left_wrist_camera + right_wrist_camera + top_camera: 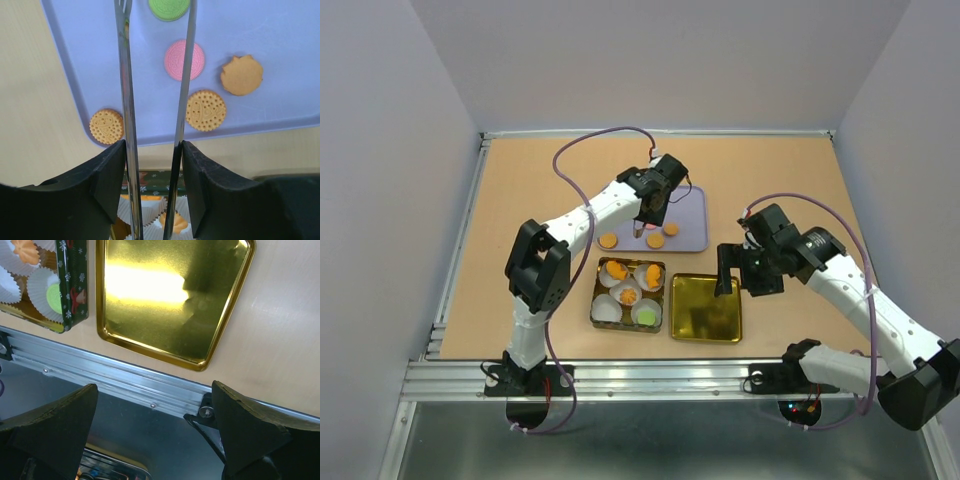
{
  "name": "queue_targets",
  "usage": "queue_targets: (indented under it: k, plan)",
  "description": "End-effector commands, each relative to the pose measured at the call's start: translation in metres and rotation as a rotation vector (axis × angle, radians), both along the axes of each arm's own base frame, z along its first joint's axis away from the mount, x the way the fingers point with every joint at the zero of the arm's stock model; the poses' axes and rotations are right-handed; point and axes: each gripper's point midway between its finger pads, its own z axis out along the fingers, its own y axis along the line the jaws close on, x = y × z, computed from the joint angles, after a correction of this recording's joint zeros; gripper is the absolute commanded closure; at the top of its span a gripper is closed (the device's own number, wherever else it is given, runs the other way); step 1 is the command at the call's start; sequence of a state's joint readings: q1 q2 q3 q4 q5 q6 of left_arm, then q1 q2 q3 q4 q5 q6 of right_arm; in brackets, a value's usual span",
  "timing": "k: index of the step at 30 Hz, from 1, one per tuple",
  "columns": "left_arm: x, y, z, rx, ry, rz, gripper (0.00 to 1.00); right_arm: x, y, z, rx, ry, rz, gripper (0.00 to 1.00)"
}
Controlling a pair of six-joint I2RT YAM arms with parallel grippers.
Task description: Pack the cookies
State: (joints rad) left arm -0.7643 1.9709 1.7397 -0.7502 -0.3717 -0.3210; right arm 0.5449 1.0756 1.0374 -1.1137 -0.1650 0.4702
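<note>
Several cookies lie on a lilac tray: a green one, a pink one, a flower-shaped tan one and two round orange ones. My left gripper is shut on metal tongs, whose two blades reach out over the tray. The green cookie shows between the blade tips; contact cannot be told. More cookies sit in white paper cups in the tin. My right gripper is open and holds nothing, above the gold lid.
The tin has a green snowflake-patterned wall and stands just left of the gold lid. A metal rail runs along the table's near edge. White walls enclose the wooden table.
</note>
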Motion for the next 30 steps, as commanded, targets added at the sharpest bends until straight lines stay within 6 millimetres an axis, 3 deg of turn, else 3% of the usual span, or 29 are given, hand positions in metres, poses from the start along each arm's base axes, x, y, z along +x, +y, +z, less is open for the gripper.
queue_targets:
  k: [1, 10, 13, 14, 19, 23, 30]
  plan:
    - [0.014, -0.002, 0.024, -0.017, -0.041, -0.008, 0.44, 0.016, 0.006, 0.015, 0.017, -0.082, 0.008, 0.00]
    - [0.016, 0.003, 0.028, 0.004, -0.037, -0.005, 0.60, 0.016, 0.007, 0.015, 0.021, -0.081, 0.016, 0.00]
    - [0.017, 0.006, 0.045, 0.001, -0.063, 0.009, 0.62, 0.015, 0.009, 0.015, 0.028, -0.081, 0.026, 0.00]
    - [0.019, 0.006, 0.059, -0.015, -0.089, 0.015, 0.62, 0.015, 0.009, 0.016, 0.032, -0.082, 0.027, 0.00]
    - [0.008, 0.023, 0.095, -0.004, -0.117, 0.041, 0.64, 0.011, 0.011, 0.017, 0.052, -0.077, 0.042, 0.00]
    - [-0.018, 0.048, 0.115, -0.004, -0.115, 0.068, 0.67, 0.008, 0.013, 0.019, 0.072, -0.079, 0.057, 0.00]
    - [-0.079, 0.095, 0.114, -0.012, -0.055, 0.124, 0.71, 0.000, 0.016, 0.025, 0.114, -0.086, 0.083, 0.00]
